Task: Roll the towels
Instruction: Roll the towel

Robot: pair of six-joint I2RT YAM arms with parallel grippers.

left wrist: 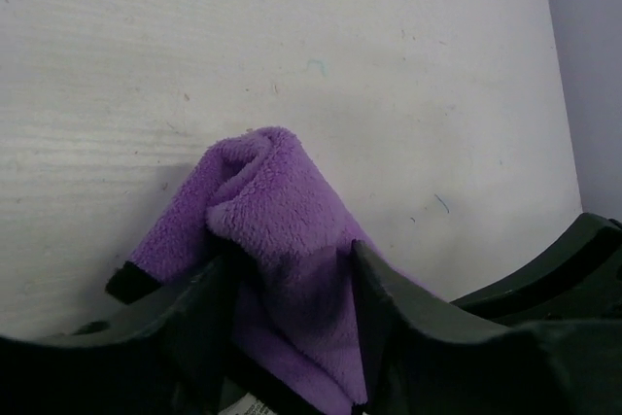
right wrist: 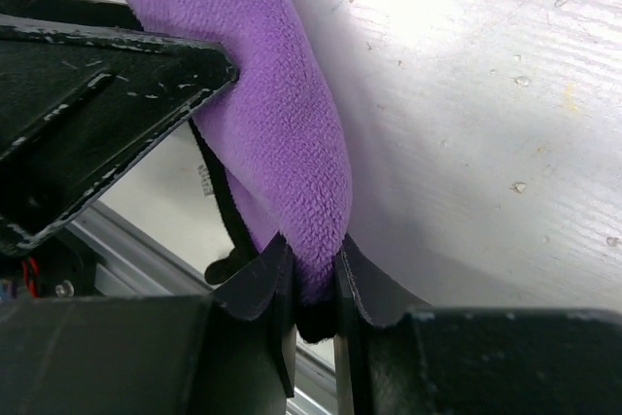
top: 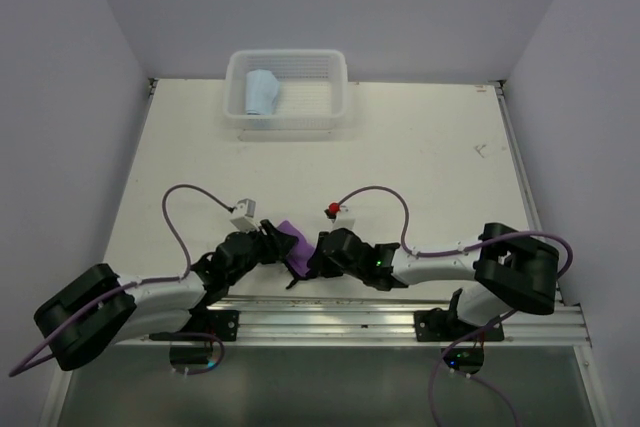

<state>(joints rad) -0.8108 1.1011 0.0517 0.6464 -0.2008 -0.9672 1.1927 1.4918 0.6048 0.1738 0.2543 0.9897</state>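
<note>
Right gripper point(right wrist: 313, 281) jaws, closest to the lens, are clenched on one end of the purple towel point(right wrist: 282, 114), whose long axis runs straight ahead of the tips; left gripper point(left wrist: 290, 274) straddles the opposite end, jaws parted, pressing or not I cannot tell

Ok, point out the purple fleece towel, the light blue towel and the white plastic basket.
purple fleece towel point(left wrist: 282, 211): left wrist, folded top.
light blue towel point(top: 263, 92): top external, its middle.
white plastic basket point(top: 300, 120): top external, near wall.
</note>
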